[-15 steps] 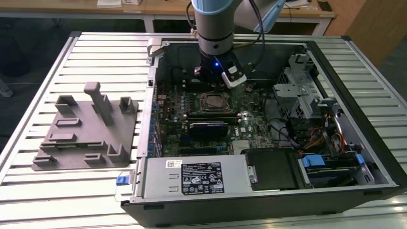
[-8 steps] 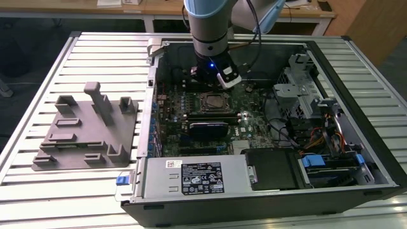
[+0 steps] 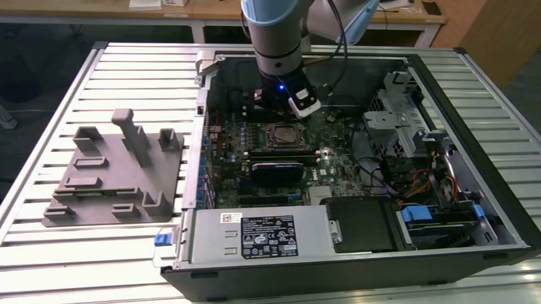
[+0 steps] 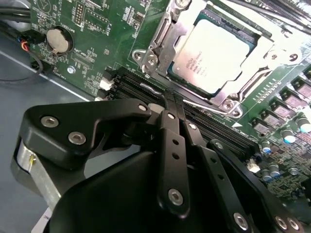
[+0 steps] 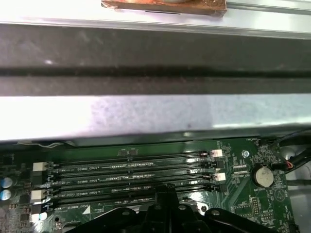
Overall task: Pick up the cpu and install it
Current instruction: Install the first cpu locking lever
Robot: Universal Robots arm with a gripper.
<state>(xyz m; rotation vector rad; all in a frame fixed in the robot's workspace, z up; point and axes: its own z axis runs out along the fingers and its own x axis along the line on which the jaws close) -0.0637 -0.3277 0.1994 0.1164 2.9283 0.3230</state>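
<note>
The slatted table (image 3: 50, 266) carries an open computer case (image 3: 338, 278) and, on the exterior view's left, a grey holder block (image 3: 110, 183). Over the green motherboard (image 4: 97, 29), the claw (image 4: 171, 102) hangs pinched together and empty above the memory slots (image 5: 131, 179). The cpu (image 4: 211, 53) sits in its socket (image 4: 160, 43), near the fingertips.
</note>
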